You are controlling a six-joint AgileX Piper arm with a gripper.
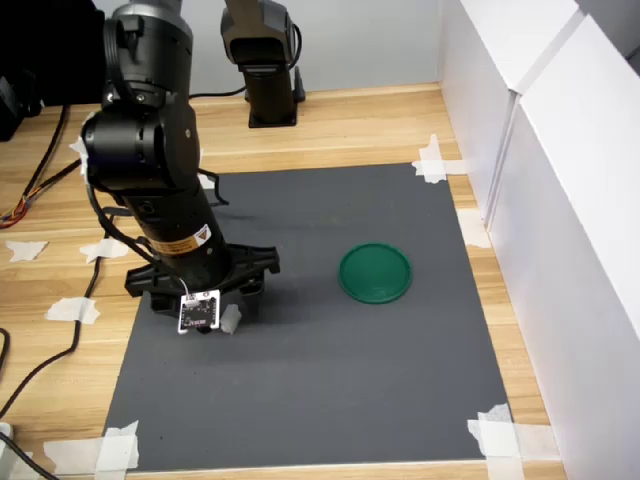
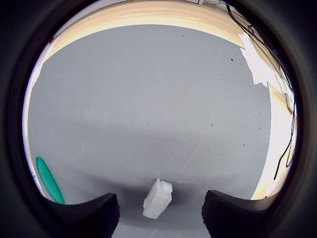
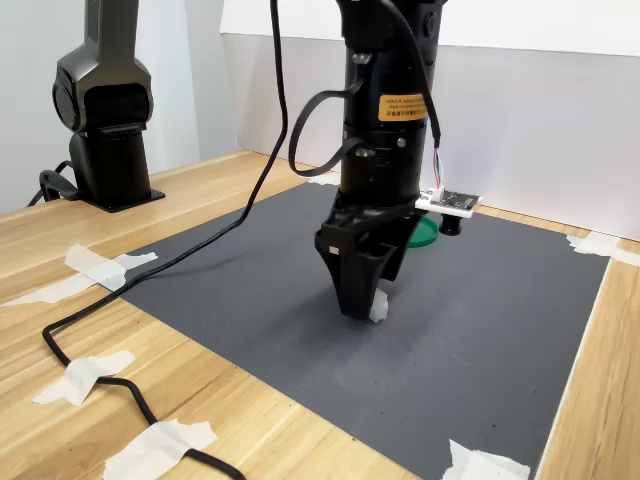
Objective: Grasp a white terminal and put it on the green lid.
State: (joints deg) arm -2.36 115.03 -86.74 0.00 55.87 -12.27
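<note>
The white terminal (image 2: 158, 199) lies on the dark grey mat, a small blocky piece between my two fingers. My gripper (image 2: 161, 218) stands open around it, low over the mat, with a gap showing on each side of the piece. In the first exterior view the terminal (image 1: 231, 318) peeks out beside the gripper (image 1: 215, 322) near the mat's left part. The second exterior view shows the terminal (image 3: 378, 308) at the fingertips of the gripper (image 3: 363, 306). The green lid (image 1: 375, 272) lies flat and bare to the first exterior view's right, also seen as the lid (image 2: 48, 179) and the lid (image 3: 428, 232).
The grey mat (image 1: 330, 400) is taped to a wooden table (image 1: 350, 120). A second black arm base (image 1: 268, 70) stands at the back. White walls (image 1: 560, 200) rise on the first exterior view's right. Cables (image 3: 120, 390) trail over the wood beside the mat.
</note>
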